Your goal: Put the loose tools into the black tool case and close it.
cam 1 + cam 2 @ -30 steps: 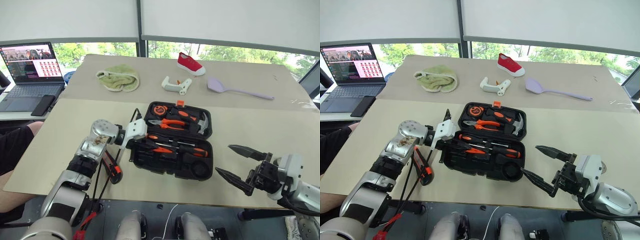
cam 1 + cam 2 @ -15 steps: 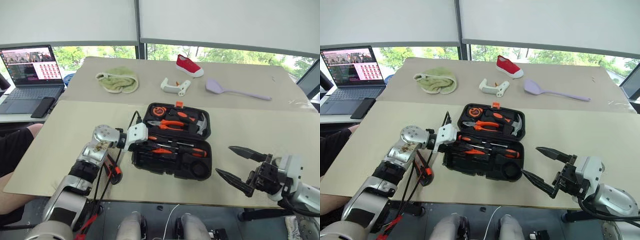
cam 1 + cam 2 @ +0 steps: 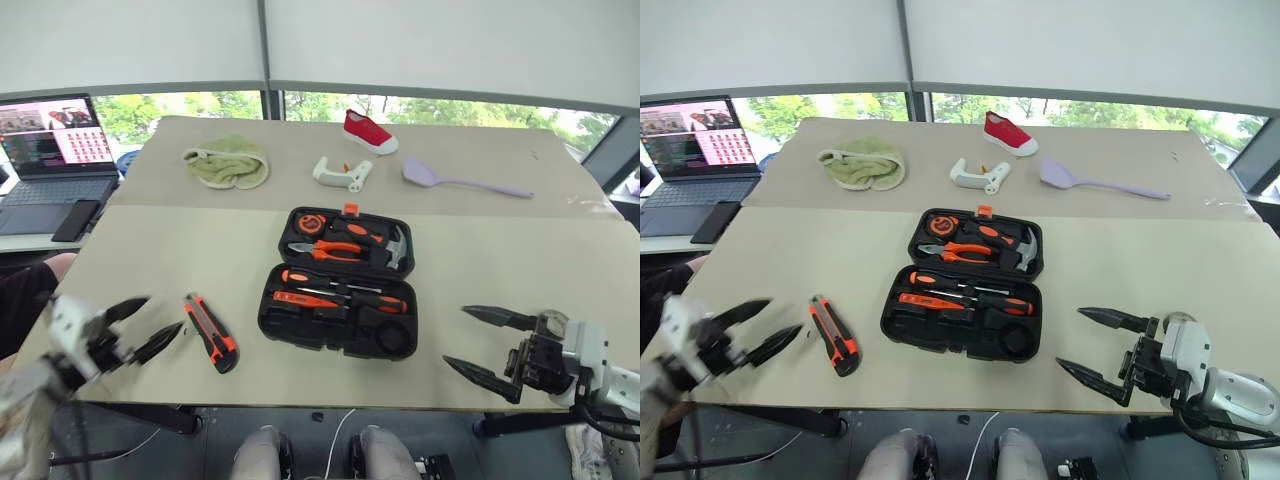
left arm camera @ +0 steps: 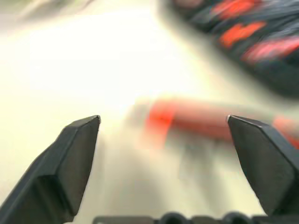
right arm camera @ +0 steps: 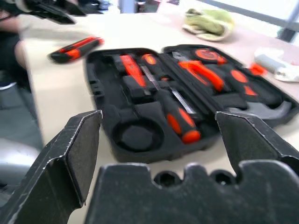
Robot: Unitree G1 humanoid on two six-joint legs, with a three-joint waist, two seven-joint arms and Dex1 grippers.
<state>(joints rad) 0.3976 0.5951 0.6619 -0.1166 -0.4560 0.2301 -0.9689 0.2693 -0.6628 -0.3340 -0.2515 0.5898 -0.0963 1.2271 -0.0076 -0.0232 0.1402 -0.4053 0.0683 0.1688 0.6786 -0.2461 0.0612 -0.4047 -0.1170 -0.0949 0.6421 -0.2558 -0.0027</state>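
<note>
Case: your black tool case (image 3: pixel 340 283) lies open mid-table, screwdrivers now inside.
Left gripper (image 3: pixel 140 326): it pulled back from the case to 8 o'clock, jaws wide, empty.
Right gripper (image 3: pixel 482 346): jaws wide, empty, at 4 o'clock.
Knife (image 3: pixel 211 332): loose at 9 o'clock of the case; pick it up next.

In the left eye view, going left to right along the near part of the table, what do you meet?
Left hand → utility knife → black tool case, open → right hand.
</note>
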